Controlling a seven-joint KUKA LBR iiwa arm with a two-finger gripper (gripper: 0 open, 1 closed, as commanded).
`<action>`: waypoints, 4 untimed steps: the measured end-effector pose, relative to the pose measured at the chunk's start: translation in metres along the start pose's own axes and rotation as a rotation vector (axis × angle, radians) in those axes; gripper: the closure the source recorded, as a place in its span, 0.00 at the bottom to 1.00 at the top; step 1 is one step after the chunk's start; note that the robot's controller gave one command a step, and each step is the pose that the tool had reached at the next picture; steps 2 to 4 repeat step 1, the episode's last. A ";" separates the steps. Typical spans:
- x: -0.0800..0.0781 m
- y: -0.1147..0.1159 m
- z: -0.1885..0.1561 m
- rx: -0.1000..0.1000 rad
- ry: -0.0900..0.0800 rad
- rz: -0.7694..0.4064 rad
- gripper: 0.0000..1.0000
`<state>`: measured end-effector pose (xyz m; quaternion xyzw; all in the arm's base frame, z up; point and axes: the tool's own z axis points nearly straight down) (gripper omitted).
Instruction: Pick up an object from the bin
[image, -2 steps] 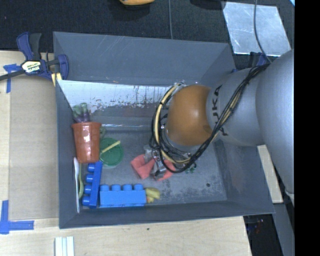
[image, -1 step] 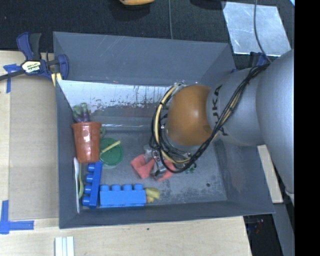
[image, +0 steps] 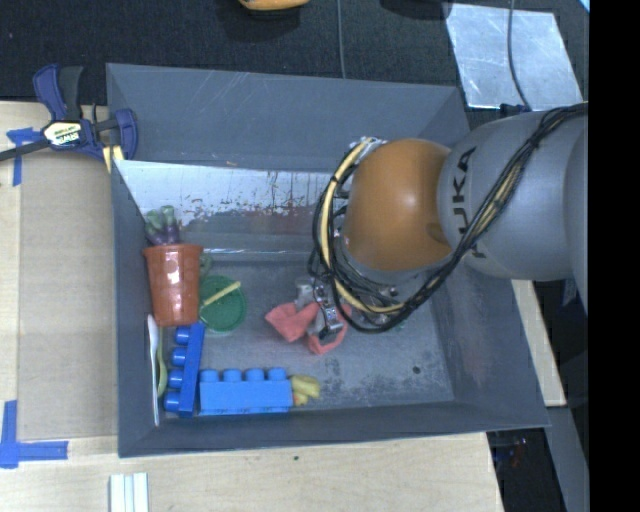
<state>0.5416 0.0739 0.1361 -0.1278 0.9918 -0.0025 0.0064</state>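
Note:
My gripper (image: 325, 310) is low over the middle of the bin floor, under the arm's orange dome. It sits right at a red, crumpled soft thing (image: 287, 320), which sticks out to its left and below it. Whether that red thing is gripped is hidden by the gripper's body. A green round disc with a yellow stick across it (image: 222, 305) lies further left. A small yellow piece (image: 305, 388) rests near the front wall, below the gripper.
An orange-brown cup (image: 173, 283) stands at the left wall with a dark green and purple thing (image: 160, 225) behind it. A long blue brick (image: 245, 390) lies along the front wall, and a second blue brick (image: 182, 368) in the front left corner.

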 end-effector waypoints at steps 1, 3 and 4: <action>-0.022 0.003 -0.077 0.000 0.000 -0.067 1.00; -0.022 0.003 -0.077 0.000 0.000 -0.067 1.00; -0.022 0.003 -0.077 0.000 0.000 -0.067 1.00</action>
